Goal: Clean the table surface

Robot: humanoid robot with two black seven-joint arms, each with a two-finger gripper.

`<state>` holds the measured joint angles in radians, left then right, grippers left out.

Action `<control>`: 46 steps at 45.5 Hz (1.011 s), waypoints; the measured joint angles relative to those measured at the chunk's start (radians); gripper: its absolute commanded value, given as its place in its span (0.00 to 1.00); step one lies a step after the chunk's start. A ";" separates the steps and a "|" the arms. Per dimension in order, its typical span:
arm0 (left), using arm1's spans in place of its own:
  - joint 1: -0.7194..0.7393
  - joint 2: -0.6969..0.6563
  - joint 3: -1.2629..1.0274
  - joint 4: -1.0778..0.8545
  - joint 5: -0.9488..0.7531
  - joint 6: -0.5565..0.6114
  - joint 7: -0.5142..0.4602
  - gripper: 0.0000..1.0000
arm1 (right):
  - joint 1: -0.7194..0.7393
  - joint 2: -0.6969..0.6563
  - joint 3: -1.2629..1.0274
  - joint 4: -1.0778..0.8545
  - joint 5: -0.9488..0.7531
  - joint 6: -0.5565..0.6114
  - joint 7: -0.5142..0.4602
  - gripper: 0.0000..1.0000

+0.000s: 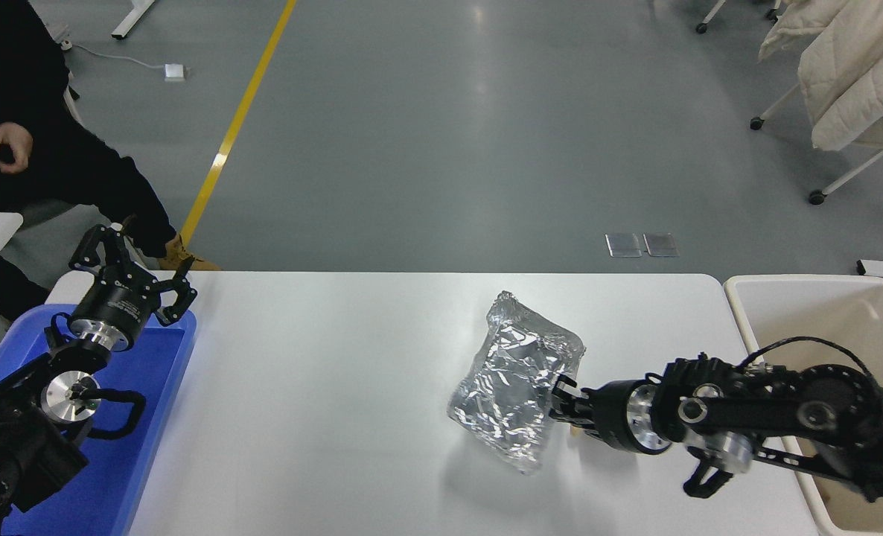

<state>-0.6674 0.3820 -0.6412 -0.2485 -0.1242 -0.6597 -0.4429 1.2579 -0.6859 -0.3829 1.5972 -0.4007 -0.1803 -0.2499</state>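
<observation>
The setting looked like a robotics lab or industrial test hall rather than a home. A wide, bare grey sealed floor (pixel 441 134) stretched beyond the plain white rectangular tabletop (pixel 322 387), and a painted yellow line (pixel 237 119) ran across it like a safety or lane marking. A white power adapter with its cable (pixel 173 71) lay on the floor, and a wheeled white metal rack hung with cream padded coats (pixel 843 74) stood at the far right.
</observation>
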 measured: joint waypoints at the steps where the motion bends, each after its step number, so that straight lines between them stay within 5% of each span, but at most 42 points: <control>1: 0.000 0.000 0.000 0.000 0.000 0.000 0.000 1.00 | 0.017 -0.018 -0.009 0.009 -0.001 0.016 0.000 0.00; 27: 0.000 0.000 0.000 0.000 0.000 0.000 0.000 1.00 | 0.452 -0.499 -0.081 0.059 -0.208 0.666 -0.001 0.00; 46: 0.000 0.000 0.000 0.000 0.000 0.000 -0.001 1.00 | 0.525 -0.654 -0.002 -0.058 -0.317 0.908 -0.001 0.00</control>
<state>-0.6672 0.3819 -0.6412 -0.2485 -0.1242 -0.6596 -0.4435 1.7834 -1.3395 -0.3845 1.5392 -0.7180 0.7277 -0.2504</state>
